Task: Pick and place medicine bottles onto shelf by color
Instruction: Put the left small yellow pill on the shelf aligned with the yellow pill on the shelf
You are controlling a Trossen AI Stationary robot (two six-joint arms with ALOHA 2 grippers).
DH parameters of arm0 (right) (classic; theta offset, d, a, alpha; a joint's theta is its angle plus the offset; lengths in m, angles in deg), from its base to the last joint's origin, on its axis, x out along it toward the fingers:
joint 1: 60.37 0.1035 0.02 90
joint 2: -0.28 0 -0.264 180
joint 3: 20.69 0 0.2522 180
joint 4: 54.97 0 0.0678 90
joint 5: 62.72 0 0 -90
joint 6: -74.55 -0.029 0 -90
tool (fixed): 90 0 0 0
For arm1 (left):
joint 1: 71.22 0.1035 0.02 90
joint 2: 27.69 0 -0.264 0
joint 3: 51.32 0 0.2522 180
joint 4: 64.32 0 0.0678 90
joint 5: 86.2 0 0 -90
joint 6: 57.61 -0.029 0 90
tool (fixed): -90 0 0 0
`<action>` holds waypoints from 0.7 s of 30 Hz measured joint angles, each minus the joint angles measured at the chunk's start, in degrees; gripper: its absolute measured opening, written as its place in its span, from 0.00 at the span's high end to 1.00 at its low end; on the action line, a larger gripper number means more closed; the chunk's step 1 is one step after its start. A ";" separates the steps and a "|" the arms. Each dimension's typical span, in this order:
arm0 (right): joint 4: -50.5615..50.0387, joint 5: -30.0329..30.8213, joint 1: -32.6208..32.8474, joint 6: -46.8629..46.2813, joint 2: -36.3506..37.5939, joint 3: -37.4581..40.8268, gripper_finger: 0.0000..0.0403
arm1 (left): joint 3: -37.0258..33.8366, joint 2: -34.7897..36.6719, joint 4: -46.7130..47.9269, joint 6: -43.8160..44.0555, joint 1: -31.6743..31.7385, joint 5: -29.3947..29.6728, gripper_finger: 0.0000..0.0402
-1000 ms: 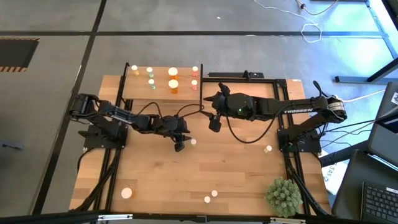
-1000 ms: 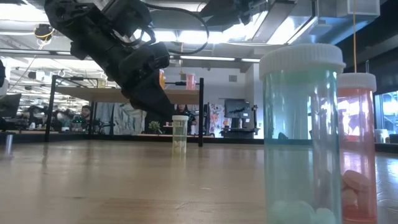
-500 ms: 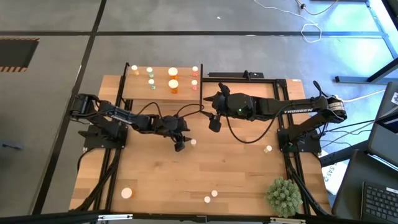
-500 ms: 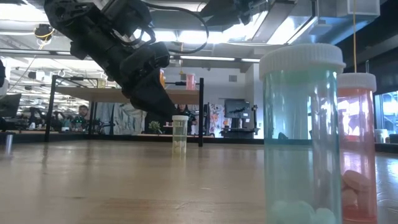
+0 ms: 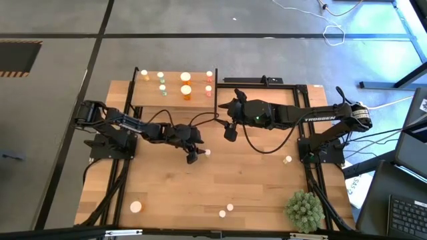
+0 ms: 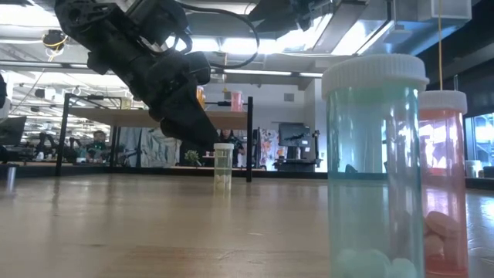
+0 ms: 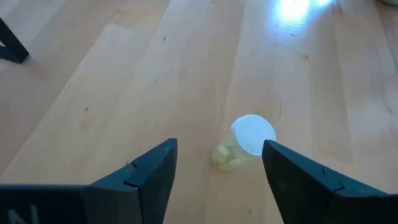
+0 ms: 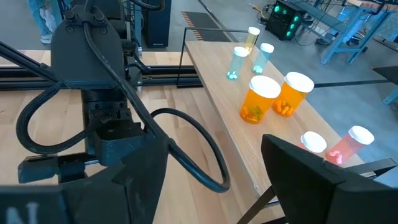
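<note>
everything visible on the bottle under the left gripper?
The yellow-green bottle is small and translucent with a round white cap, pale pills showing inside. It stands upright on the wooden table, near its middle. The left gripper hovers above it with jaws open on either side; nothing grips it.

A grey floor (image 5: 200, 17) crossed by dark seams surrounds the wooden table (image 5: 253, 187). White cables (image 5: 337, 30) trail at one o'clock; a laptop (image 5: 407, 213) sits at four o'clock. Across the table, ceiling strip lights (image 6: 255, 72) glow over desks and monitors (image 6: 293, 135)
</note>
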 joint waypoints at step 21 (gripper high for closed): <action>0.00 0.00 -0.02 0.00 0.00 0.00 0.35 | 0.00 -0.81 0.17 -3.17 -0.01 -7.06 0.42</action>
